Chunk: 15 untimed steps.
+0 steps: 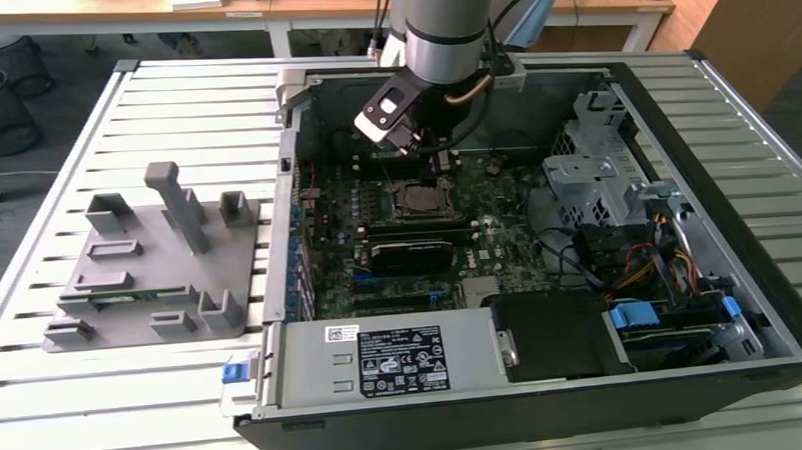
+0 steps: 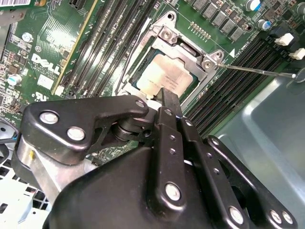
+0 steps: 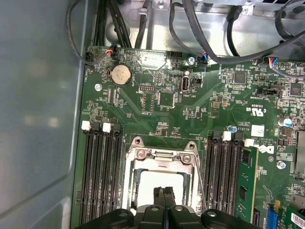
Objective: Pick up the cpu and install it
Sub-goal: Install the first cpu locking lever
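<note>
The cpu (image 2: 164,76), a silvery square chip, lies flat inside the metal frame of the motherboard socket (image 2: 188,47); in the first wrist view the cpu (image 3: 145,183) shows bright within the socket frame (image 3: 159,155). My gripper (image 2: 165,94) is shut, its two black fingers pressed together with nothing between them, their tips over one edge of the chip. I cannot tell whether the tips touch it. In the exterior view the gripper (image 1: 439,169) hangs inside the open computer case just above the socket (image 1: 420,197). A thin metal lever (image 2: 257,70) sticks out sideways from the socket.
Memory slots (image 3: 102,176) flank the socket on both sides. The case holds a black block (image 1: 409,255), a power supply (image 1: 379,358), a drive cage (image 1: 593,168) and loose cables (image 1: 622,262). A grey parts fixture (image 1: 149,264) with a green memory stick (image 1: 123,293) sits at the exterior view's left.
</note>
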### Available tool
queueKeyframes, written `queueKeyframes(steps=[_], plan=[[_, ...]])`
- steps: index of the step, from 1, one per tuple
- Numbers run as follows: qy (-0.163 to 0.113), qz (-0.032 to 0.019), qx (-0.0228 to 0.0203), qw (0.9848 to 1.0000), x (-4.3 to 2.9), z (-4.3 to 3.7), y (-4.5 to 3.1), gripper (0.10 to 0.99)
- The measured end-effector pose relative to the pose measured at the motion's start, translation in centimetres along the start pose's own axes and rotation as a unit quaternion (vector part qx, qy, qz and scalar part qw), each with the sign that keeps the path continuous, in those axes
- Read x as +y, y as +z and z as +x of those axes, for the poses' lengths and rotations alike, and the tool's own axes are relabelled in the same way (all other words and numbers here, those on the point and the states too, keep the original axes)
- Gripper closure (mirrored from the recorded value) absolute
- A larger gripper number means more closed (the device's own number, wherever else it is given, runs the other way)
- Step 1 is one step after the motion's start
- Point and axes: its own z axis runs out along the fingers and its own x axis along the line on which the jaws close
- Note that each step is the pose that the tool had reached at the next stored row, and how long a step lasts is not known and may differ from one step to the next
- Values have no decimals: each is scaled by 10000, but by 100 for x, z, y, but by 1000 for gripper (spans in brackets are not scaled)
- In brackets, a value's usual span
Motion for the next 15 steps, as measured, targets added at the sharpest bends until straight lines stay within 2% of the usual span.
queueKeyframes(steps=[7, 15], plan=[[0, 1, -2, 10000, 0, 0, -11, 980], [-1, -3, 0, 10000, 1, 4, -117, 980]])
